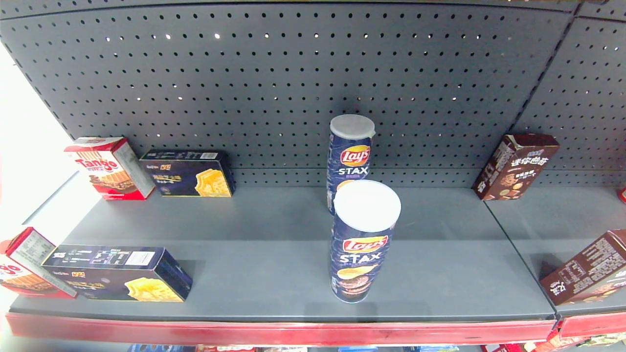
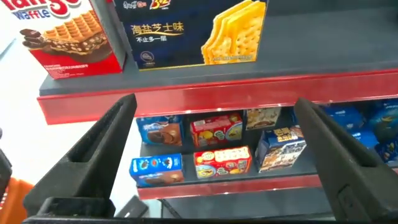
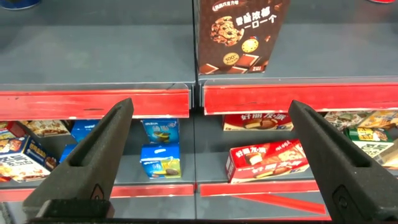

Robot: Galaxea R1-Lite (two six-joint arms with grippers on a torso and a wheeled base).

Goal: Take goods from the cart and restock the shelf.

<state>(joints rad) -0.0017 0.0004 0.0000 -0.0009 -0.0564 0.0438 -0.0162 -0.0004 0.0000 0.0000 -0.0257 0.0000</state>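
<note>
- Shelf (image 1: 274, 244): the grey board we are restocking lies ahead of and above both arms. It has wide bare stretches on either side of its middle.
- Back panel (image 1: 293, 88): a perforated grey wall stands behind the board.
- Lower shelves (image 2: 217, 149): these hold rows of small snack boxes under the red front edge (image 1: 274, 332).
- Left end effector (image 2: 214, 109): it is spread wide and holds nothing. It hangs below and in front of the board's left end, facing the front cracker box (image 1: 117, 274) and the front waffle box (image 1: 27, 266).
- Right end effector (image 3: 211, 106): it is likewise wide and empty, low before the seam where the board meets its right-hand neighbour, near the front cookie box (image 1: 584, 271).
- Rear boxes: the back cracker box (image 1: 188, 173), back waffle box (image 1: 110, 168) and back cookie box (image 1: 516, 166) all stand against the panel.
- Front can (image 1: 359, 244) and back can (image 1: 348, 151): both stand upright with their long axes vertical, in a row from front to back at mid-shelf. They lie between the two arms, and we cannot tell which arm is nearer.
- Our judgement: with both arms empty, the next move is a trip to the cart. New stock then goes up and forward into the bare stretches.
</note>
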